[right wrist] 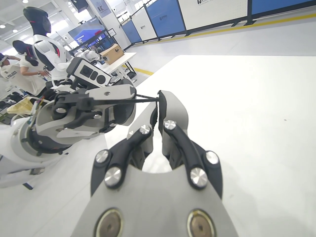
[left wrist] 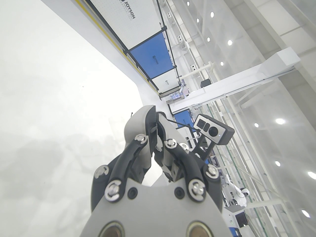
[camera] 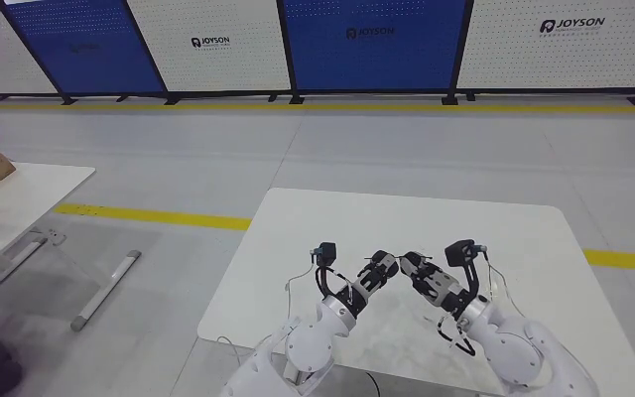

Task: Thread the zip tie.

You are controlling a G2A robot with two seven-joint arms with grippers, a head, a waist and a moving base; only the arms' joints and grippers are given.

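In the right claw (right wrist: 159, 102) sits the zip tie (right wrist: 144, 100).

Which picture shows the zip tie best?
The right wrist view: the zip tie stretches as a thin black strip from the left pincer to the right pincer. The left wrist view shows a short stretch. In the top view it is too small to tell.

Your table (camera: 427, 223) is smooth and matt. The zip tie (right wrist: 145, 100) looks like black plastic. The right gripper (right wrist: 158, 101) has shiny metal screws (right wrist: 170, 125) and rough black pads (right wrist: 162, 104).
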